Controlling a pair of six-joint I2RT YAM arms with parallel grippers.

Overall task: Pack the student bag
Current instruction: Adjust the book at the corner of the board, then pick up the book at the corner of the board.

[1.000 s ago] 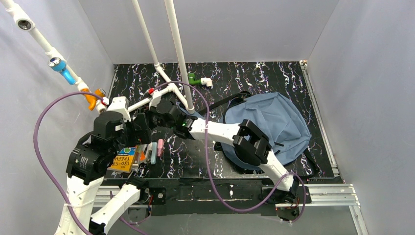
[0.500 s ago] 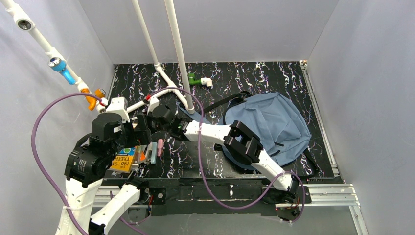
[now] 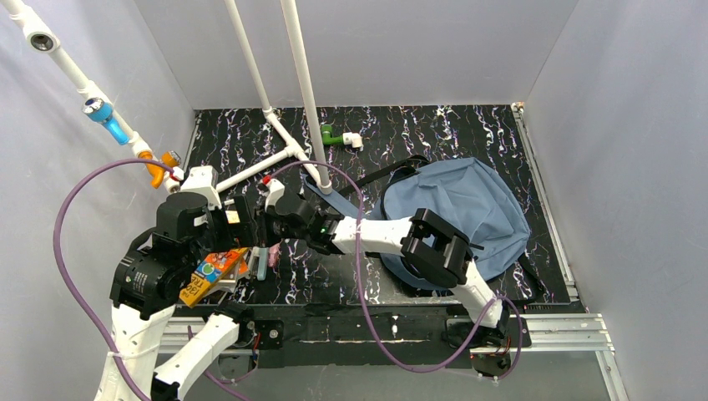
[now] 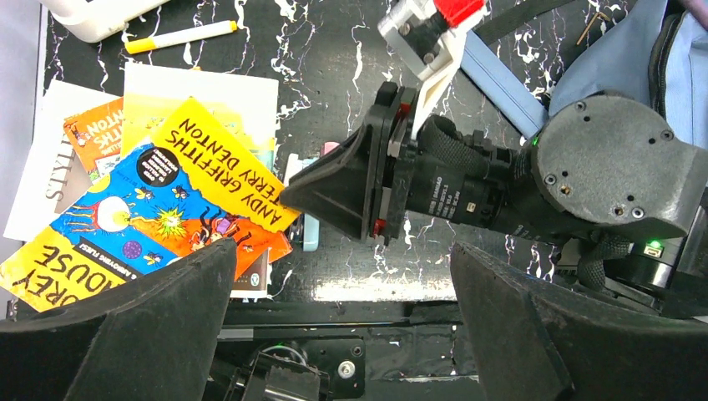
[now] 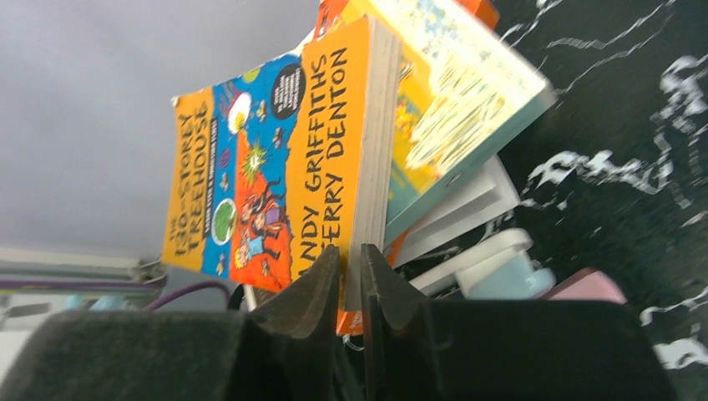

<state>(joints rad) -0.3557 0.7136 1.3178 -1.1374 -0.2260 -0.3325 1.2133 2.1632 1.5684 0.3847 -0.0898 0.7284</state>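
Observation:
The student bag (image 3: 467,209), slate-blue fabric, lies flat on the right half of the black mat; a corner of the student bag (image 4: 643,50) shows in the left wrist view. My right gripper (image 5: 351,251) reaches far left and is shut on the edge of a yellow Treehouse book (image 5: 275,150), whose gripped edge is tilted up off the stack. From above, the book (image 3: 213,271) sits at the near left by the right gripper (image 3: 255,232). My left gripper (image 4: 342,251) hangs open above the left part of the table, with nothing between its fingers.
More books (image 4: 92,134) lie stacked under the lifted one. A pale blue item (image 5: 509,280) and a pink one (image 5: 584,288) lie beside the stack, a yellow marker (image 4: 179,36) behind it. White pipes (image 3: 305,92) rise mid-table, with a green fitting (image 3: 330,134) behind.
My right gripper has closed on the yellow book's edge and raised it, so the book now stands tilted. The left arm has hardly moved.

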